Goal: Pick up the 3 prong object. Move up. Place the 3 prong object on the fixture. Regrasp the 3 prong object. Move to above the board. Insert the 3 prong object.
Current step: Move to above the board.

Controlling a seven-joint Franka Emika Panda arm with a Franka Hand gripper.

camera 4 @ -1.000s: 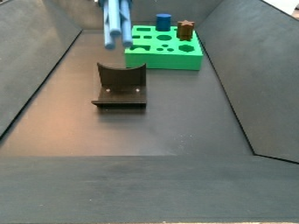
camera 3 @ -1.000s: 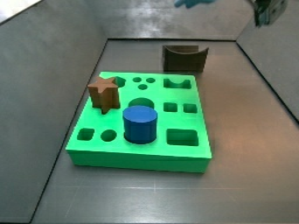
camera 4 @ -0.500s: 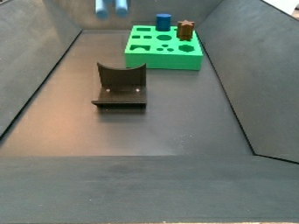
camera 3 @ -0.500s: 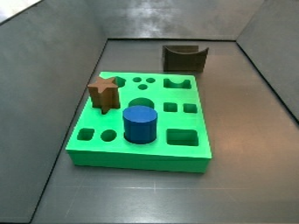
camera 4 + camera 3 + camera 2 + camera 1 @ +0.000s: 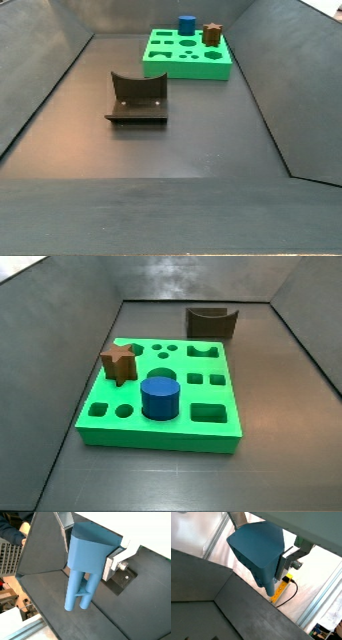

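My tool (image 5: 100, 562) is out of sight in both side views and shows only in the wrist views, where it is clamped on the 3 prong object (image 5: 85, 567): one silver finger (image 5: 115, 558) presses against the side of the piece's block body, and the opposite finger shows partly at the piece's other side. In a wrist view the prongs point away from the tool, parallel and joined by a short crossbar, hanging free over a dark floor without touching anything. In a wrist view the same piece (image 5: 259, 553) looks a deeper blue, wide at the body and tapering to its far end, with the finger (image 5: 289, 559) at its side, a dark wall corner beneath it and a bright area with a black cable beyond. In both side views the fixture (image 5: 138, 98) stands empty on the dark floor, its curved notch facing up, well apart from the board (image 5: 189, 57). The board (image 5: 163, 394) lies flat with most of its holes open; a dark blue cylinder (image 5: 162, 396) stands upright in it, and a brown star-shaped peg (image 5: 119, 363) stands upright near one edge of it. The fixture (image 5: 211, 323) sits beyond the board's far edge in a side view, apart from it
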